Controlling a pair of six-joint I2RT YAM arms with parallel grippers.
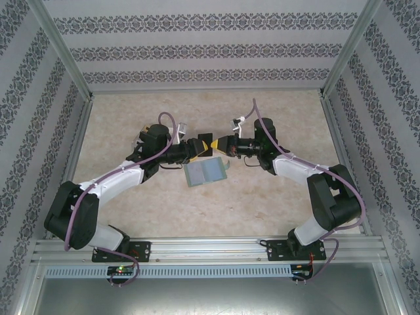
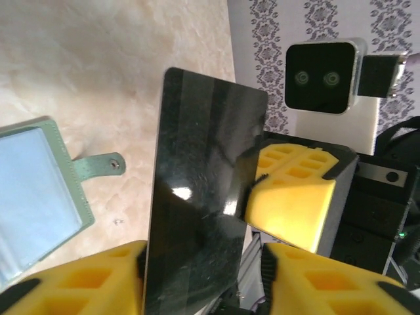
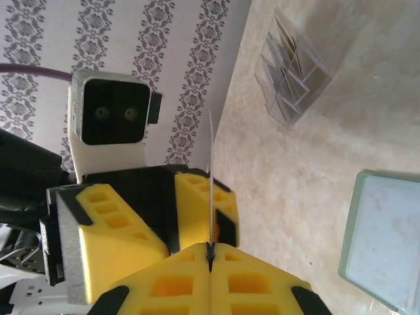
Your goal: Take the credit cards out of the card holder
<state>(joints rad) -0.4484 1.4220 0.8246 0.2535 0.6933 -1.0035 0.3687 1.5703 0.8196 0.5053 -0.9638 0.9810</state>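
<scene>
Mid-air handover spot above the surface (image 1: 262, 197), with both arms meeting over the middle.

The right hand (image 3: 210, 252) has its fingers pressed together on the black card (image 2: 203, 197). It pinches the flat faces close to one long edge, and the right wrist view shows the card edge-on, standing straight up out of the pinch.

The left hand (image 2: 203, 262) has its fingers spread, with the card's lower end sitting between them. One finger is right against the card's edge and there is a gap on the other side. Cannot tell if it presses at all; it looks like no real grip.

The card holder (image 1: 204, 172) lies open flat on the surface just below and near the two hands, pale inner panels up and snap tab (image 2: 98, 166) sticking out sideways. Cannot tell if cards remain in its pockets.

A clear stand (image 3: 292, 72) sits further off on the surface with some cards in its slots.

Handling, my read:
- The card is thin, light and stiff but springy, with a glossy face, so it is likely slippery.
- Best hold is on the two flat faces, well in from the edge.
- Squeezing it across its width would probably bow it and let it pop out.
- A one-edge pinch leaves most of the card free, so it may pivot if knocked.
- The holder looks soft and light and will likely slide or lift when a card is pulled from it. Pin it down on a bare panel, not on the tab.
</scene>
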